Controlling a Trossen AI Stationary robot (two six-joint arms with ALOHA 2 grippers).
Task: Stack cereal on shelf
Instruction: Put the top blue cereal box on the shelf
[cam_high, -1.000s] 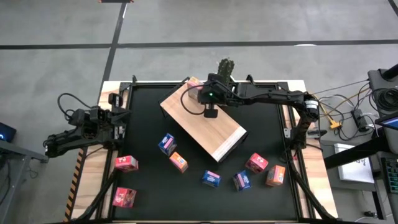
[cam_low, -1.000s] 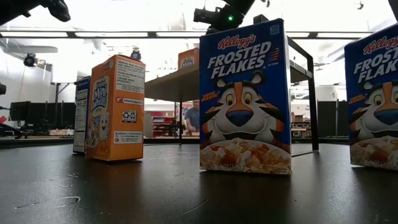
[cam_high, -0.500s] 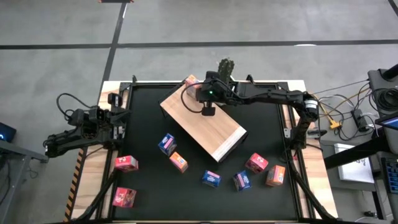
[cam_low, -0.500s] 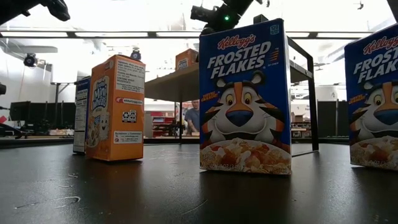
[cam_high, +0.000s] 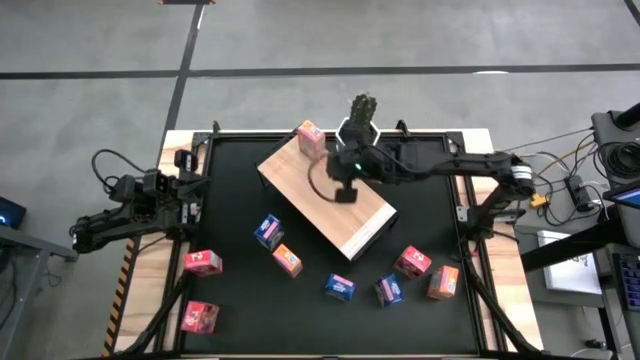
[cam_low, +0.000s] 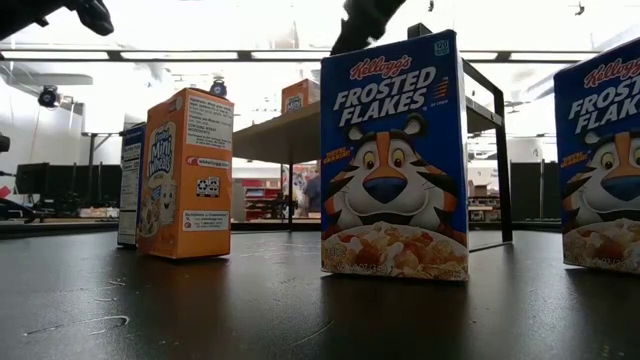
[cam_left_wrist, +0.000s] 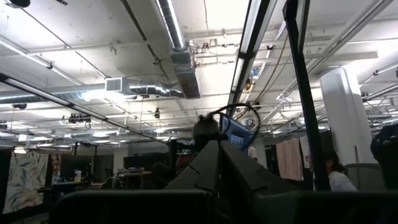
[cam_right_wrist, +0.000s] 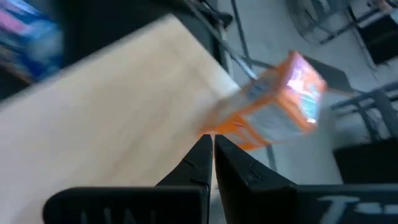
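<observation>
The shelf (cam_high: 325, 195) is a light-wood board lying askew mid-table. An orange cereal box (cam_high: 311, 137) stands on its far corner; in the right wrist view the box (cam_right_wrist: 280, 115) shows beyond my fingertips. My right gripper (cam_high: 342, 190) (cam_right_wrist: 212, 146) hovers shut over the shelf's middle, clear of the box. Several other pink, orange and blue boxes stand on the black tabletop, such as a blue one (cam_high: 267, 230) and a pink one (cam_high: 412, 262). My left gripper (cam_high: 190, 200) (cam_left_wrist: 219, 155) waits shut at the table's left edge.
A potted cactus (cam_high: 362, 108) stands at the far edge behind the shelf. In the low view a blue Frosted Flakes box (cam_low: 395, 160) and an orange box (cam_low: 185, 175) stand close to the camera. Loose boxes line the near half of the table (cam_high: 240, 160).
My right gripper has drawn back from the shelf's far corner toward the table's right and near side, over the shelf's middle. The orange box, partly covered by the gripper before, now stands in the open on that corner.
</observation>
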